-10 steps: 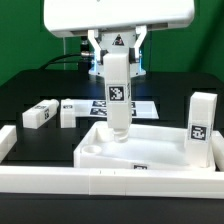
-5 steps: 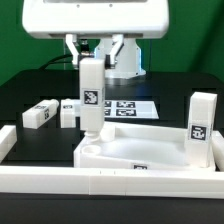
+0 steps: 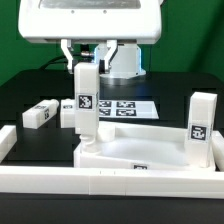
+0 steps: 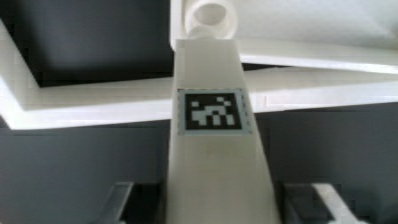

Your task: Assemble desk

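Observation:
My gripper is shut on a white square leg and holds it upright by its top. The leg's lower end is at the near-left corner of the white tray-like tabletop; I cannot tell whether it touches. In the wrist view the leg runs between the fingers down to the tabletop's corner. A second leg stands upright on the tabletop's right end. Two more legs lie on the black table at the exterior view's left.
The marker board lies flat behind the tabletop. A long white rail runs along the front, and another white rail piece sits at the exterior view's left edge. The robot's base stands at the back.
My gripper has carried the held leg toward the exterior view's left and a little lower, from over the tabletop's middle to its left corner. The other parts have not moved.

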Action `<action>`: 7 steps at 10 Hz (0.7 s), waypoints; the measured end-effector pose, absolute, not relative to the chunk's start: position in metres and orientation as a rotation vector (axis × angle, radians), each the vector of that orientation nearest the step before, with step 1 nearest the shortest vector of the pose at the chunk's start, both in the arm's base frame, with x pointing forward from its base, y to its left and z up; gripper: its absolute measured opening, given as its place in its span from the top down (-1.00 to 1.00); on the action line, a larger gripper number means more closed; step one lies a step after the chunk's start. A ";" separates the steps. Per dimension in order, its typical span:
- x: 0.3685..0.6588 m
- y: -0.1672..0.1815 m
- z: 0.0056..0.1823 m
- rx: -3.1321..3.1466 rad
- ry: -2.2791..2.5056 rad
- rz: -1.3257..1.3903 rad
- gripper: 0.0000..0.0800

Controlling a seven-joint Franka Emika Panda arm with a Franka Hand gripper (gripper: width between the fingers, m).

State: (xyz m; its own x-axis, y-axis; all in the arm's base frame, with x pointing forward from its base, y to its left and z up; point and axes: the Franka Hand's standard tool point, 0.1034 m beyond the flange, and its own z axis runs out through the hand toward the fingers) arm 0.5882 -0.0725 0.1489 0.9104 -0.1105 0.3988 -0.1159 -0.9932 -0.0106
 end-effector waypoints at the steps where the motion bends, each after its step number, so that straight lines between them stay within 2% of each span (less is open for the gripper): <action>1: 0.587 -0.071 0.147 3.059 -0.179 0.631 0.27; 7: 0.586 -0.069 0.140 3.064 -0.171 0.613 0.27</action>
